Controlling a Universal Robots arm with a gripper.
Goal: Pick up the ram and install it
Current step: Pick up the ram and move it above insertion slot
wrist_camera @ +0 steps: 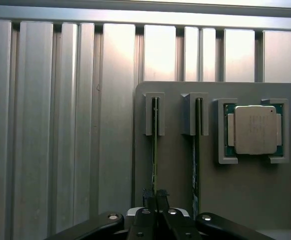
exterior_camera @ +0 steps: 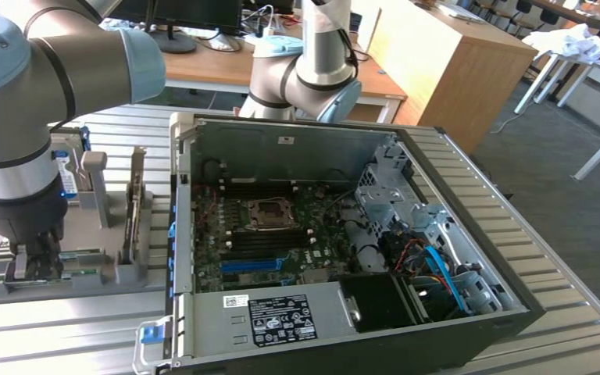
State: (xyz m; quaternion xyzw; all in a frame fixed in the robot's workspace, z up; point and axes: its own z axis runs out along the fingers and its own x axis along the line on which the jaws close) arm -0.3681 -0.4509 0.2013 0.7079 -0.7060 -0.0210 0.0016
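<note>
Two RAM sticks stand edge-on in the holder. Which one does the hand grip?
The RAM stick farther from the processor chip; the hand is shut on it. The other stick, beside the chip, stands free.

One ram (wrist_camera: pixel 155 150): thin green stick, on edge in a slot of the grey holder (wrist_camera: pixel 175 170), pinched by the tool (wrist_camera: pixel 155 199).

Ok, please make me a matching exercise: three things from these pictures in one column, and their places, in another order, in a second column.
1. ram
2. processor chip
3. computer case

A. lies in a square recess of the grey holder
B. stands open on the slatted table
C. stands on edge in a slot, gripped by the shut pincer

Pairs: 1-C, 2-A, 3-B
</note>
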